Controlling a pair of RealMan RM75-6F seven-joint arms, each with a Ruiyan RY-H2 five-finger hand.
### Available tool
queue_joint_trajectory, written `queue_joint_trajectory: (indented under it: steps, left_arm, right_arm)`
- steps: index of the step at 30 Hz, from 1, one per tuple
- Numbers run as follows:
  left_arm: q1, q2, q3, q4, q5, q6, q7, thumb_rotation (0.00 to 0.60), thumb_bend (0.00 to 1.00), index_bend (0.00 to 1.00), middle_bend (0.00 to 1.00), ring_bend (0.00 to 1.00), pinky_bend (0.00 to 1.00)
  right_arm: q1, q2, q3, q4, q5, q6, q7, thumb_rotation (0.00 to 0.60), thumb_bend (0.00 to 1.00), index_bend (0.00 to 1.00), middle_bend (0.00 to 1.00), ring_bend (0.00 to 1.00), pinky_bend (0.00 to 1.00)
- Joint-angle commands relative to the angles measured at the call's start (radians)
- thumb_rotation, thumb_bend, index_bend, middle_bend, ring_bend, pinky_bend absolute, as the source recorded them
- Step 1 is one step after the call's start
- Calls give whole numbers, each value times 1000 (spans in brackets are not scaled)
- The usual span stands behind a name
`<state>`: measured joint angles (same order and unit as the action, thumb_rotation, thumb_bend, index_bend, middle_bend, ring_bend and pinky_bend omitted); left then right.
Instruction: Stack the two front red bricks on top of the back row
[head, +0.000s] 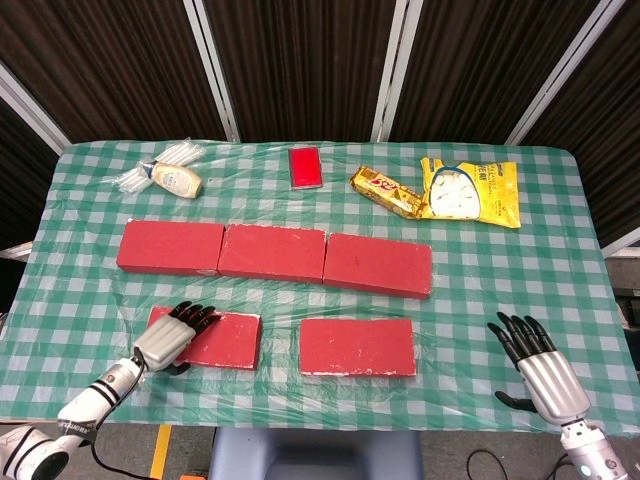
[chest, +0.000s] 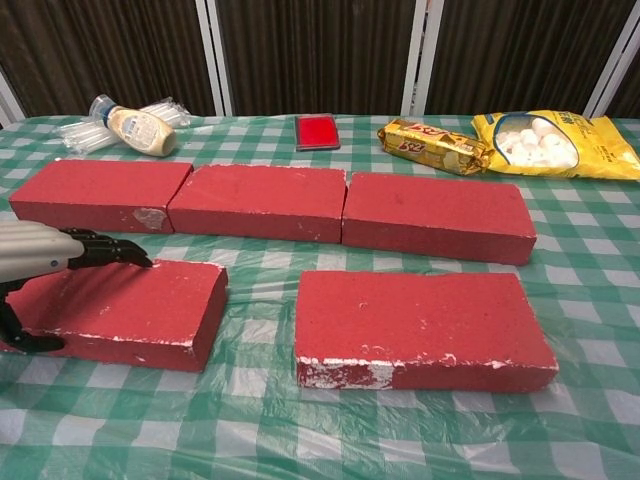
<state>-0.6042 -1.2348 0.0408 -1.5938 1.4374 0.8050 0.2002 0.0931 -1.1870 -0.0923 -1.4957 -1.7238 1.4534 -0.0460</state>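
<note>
Three red bricks form the back row: left, middle and right. In front lie the front left brick and the front right brick. My left hand grips the left end of the front left brick, with its fingers across the top and the thumb against the near face. My right hand hovers open over the table's front right corner, well away from every brick, and shows only in the head view.
Along the far edge lie a sauce bottle in plastic, a flat red case, a gold snack bar and a yellow bag of white sweets. Green checked cloth under clear film covers the table.
</note>
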Motion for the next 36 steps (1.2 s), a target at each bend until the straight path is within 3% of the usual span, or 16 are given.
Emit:
queue_joint_trajectory:
  steps: [1,11,17,21,26,31,36]
  left_arm:
    - [-5,1,1,-1,-6,-7,2,600,268,0,0,0,5]
    - [-24,-3,2,8,-49,-40,9,600,265,0,0,0,16]
    - [-25,-12,2,24,-50,-29,5,600,279,0,7,44,158]
    - [-25,-16,3,34,-50,-24,4,600,291,3,228,233,363]
    - [-22,-17,4,35,-42,-6,-3,600,318,106,478,455,603]
    - [-7,-4,7,24,16,58,-38,600,326,134,559,515,651]
    - [2,6,3,16,68,118,-62,600,320,142,563,519,654]
  right_arm:
    - [0,0,1,-1,2,-1,-2,600,68,0,0,0,0]
    - [-3,1,2,-2,6,2,-3,600,67,0,0,0,0]
    - [-2,1,1,-2,6,-1,-4,600,67,0,0,0,0]
    - [-2,1,0,-3,6,-3,-6,600,67,0,0,0,0]
    - [-1,-1,0,-3,7,-5,-9,600,67,0,0,0,0]
    - [-2,-1,0,-4,7,-4,-11,600,68,0,0,0,0]
    - [-3,-1,0,-5,5,-3,-11,600,67,0,0,0,0]
